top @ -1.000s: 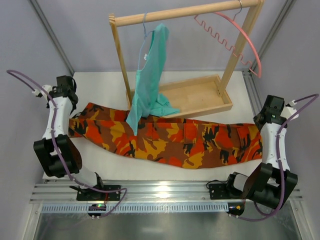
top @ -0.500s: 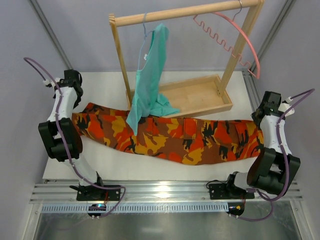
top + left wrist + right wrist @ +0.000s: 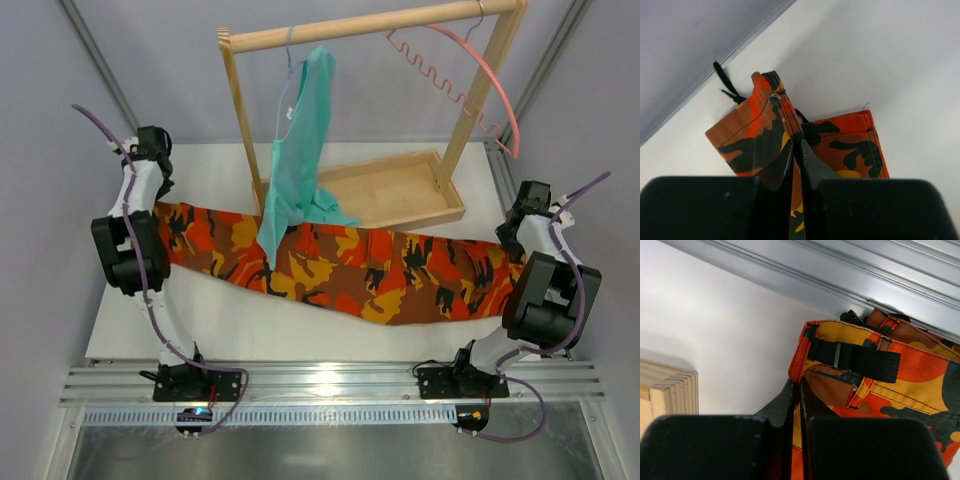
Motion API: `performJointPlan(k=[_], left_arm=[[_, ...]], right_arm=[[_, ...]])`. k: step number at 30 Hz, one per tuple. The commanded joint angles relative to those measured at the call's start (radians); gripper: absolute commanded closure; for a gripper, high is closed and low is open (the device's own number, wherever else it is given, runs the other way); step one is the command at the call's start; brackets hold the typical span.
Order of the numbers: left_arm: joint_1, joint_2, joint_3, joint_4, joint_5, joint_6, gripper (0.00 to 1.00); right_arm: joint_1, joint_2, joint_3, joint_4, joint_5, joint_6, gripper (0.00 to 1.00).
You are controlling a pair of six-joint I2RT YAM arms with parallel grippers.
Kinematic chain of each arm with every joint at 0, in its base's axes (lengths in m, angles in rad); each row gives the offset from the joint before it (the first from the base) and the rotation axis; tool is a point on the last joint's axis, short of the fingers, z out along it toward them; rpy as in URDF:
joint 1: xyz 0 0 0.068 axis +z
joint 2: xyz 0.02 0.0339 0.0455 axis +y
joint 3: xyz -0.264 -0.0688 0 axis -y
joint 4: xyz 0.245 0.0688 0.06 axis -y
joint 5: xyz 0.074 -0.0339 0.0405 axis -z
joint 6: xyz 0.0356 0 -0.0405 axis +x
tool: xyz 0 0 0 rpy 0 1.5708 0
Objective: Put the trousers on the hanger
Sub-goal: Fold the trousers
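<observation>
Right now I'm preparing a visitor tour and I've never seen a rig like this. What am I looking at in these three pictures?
Two small robot arms are bolted at the near edge of a white table. The overhead picture comes from a fixed camera above and behind them. The other two come from a camera on each wrist, looking out past that arm's black fingers. Between the arms, the camouflage trousers stretch across the table. The left gripper is pinched shut on one end, and the right gripper is shut on the waistband end, beside a black strap. Behind them stands a wooden rack holding a teal garment and a bare pink hanger.
</observation>
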Motion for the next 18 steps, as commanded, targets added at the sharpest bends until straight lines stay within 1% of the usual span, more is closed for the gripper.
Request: performJointPlan(k=[1, 2, 3, 4, 5, 6, 7, 9, 10, 12, 13, 15, 18], left_arm=[[0.021, 0.030, 0.072, 0.085, -0.018, 0.065, 0.84], [0.020, 0.027, 0.066, 0.090, -0.010, 0.085, 0.79], [0.017, 0.021, 0.051, 0.090, -0.008, 0.091, 0.74], [0.017, 0.016, 0.044, 0.090, -0.007, 0.100, 0.63], [0.017, 0.002, 0.043, 0.082, -0.010, 0.104, 0.58], [0.017, -0.002, 0.043, 0.052, -0.014, 0.107, 0.55], [0.015, -0.011, 0.037, 0.033, -0.033, 0.104, 0.50], [0.018, -0.048, 0.015, -0.014, -0.065, 0.088, 0.45], [0.017, -0.062, -0.021, -0.025, -0.097, 0.062, 0.40], [0.018, -0.111, -0.066, -0.036, -0.099, 0.039, 0.38], [0.018, -0.128, -0.122, -0.024, -0.081, 0.022, 0.36], [0.017, -0.159, -0.175, -0.011, -0.055, 0.004, 0.33], [0.020, -0.205, -0.275, 0.018, 0.004, -0.025, 0.32]], right_arm=[[-0.017, 0.031, 0.063, 0.103, 0.043, -0.035, 0.95], [-0.017, 0.037, 0.070, 0.103, 0.030, -0.038, 0.87], [-0.017, 0.037, 0.075, 0.102, 0.001, -0.043, 0.82], [-0.017, 0.037, 0.078, 0.101, -0.012, -0.043, 0.77], [-0.016, 0.034, 0.086, 0.097, -0.024, -0.046, 0.73], [-0.014, 0.026, 0.087, 0.088, -0.036, -0.048, 0.64], [-0.014, 0.020, 0.090, 0.082, -0.062, -0.048, 0.60], [-0.010, 0.009, 0.092, 0.069, -0.096, -0.048, 0.52], [-0.010, 0.005, 0.090, 0.062, -0.121, -0.045, 0.51], [0.001, -0.003, 0.087, 0.046, -0.135, -0.043, 0.48], [0.013, -0.006, 0.086, 0.043, -0.139, -0.047, 0.45], [0.027, -0.011, 0.090, 0.023, -0.148, -0.054, 0.43], [0.058, -0.028, 0.081, 0.008, -0.176, -0.057, 0.40]])
